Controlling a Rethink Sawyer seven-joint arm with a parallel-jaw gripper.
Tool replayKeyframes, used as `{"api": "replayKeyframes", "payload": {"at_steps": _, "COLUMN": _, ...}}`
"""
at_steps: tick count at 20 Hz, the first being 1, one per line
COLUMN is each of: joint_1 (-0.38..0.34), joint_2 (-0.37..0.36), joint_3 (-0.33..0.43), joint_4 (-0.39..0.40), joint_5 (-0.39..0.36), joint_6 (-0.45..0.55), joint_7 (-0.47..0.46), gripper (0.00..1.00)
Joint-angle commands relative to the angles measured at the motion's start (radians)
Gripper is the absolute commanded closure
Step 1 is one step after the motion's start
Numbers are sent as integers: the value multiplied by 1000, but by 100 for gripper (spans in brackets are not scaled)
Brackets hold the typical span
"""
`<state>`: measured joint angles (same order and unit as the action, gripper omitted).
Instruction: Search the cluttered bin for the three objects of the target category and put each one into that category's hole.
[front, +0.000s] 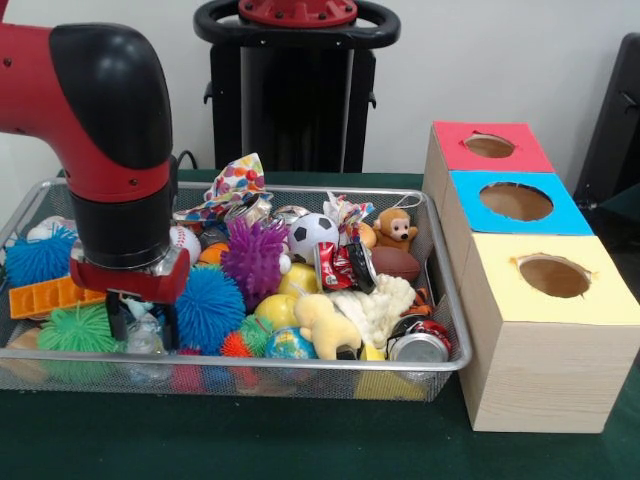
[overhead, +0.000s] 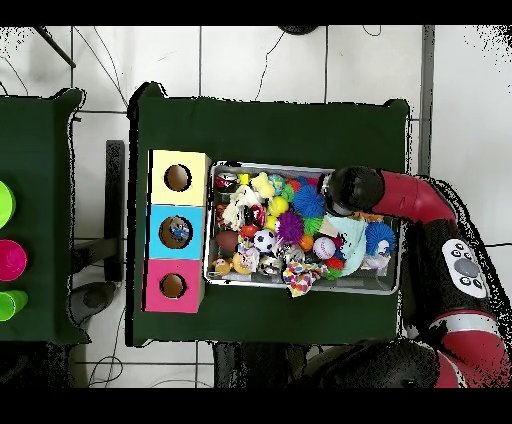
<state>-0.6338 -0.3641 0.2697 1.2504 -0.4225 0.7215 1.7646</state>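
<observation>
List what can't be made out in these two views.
- Gripper state: front view, fingers buried among toys; overhead, the red and black arm covers it.
- Contents of the red, blue and yellow wooden hole boxes: only partly visible through the holes.
- Toys beneath the wire mesh bin pile: covered.

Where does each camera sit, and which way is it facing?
Front view: across the table, facing the robot, looking at the wire bin and three-hole box; shows the arm's end and gripper.
Overhead view: above, looking straight down; shows much of the arm.
Shared: bin, box, purple spiky ball.
</observation>
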Motion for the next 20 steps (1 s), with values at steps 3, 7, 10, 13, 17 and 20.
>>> {"api": "replayKeyframes", "payload": {"at_steps": 3, "joint_1": 19, "joint_2": 57, "joint_3": 31, "joint_4": 131, "joint_5": 32, "joint_6": -63, "joint_7": 78, "gripper": 0}}
{"api": "replayKeyframes", "payload": {"at_steps": 7, "joint_1": 19, "joint_2": 68, "joint_3": 31, "joint_4": 132, "joint_5": 30, "joint_6": -85, "joint_7": 85, "gripper": 0}}
{"api": "replayKeyframes", "payload": {"at_steps": 10, "joint_1": 22, "joint_2": 83, "joint_3": 25, "joint_4": 129, "joint_5": 19, "joint_6": -116, "joint_7": 92, "gripper": 0}}
{"api": "replayKeyframes", "payload": {"at_steps": 13, "joint_1": 23, "joint_2": 93, "joint_3": 23, "joint_4": 130, "joint_5": 14, "joint_6": -138, "joint_7": 95, "gripper": 0}}
{"api": "replayKeyframes", "payload": {"at_steps": 17, "joint_1": 24, "joint_2": 89, "joint_3": 21, "joint_4": 140, "joint_5": 13, "joint_6": -158, "joint_7": 90, "gripper": 0}}
{"api": "replayKeyframes", "payload": {"at_steps": 20, "joint_1": 23, "joint_2": 86, "joint_3": 21, "joint_4": 148, "joint_5": 12, "joint_6": -177, "joint_7": 93, "gripper": 100}}
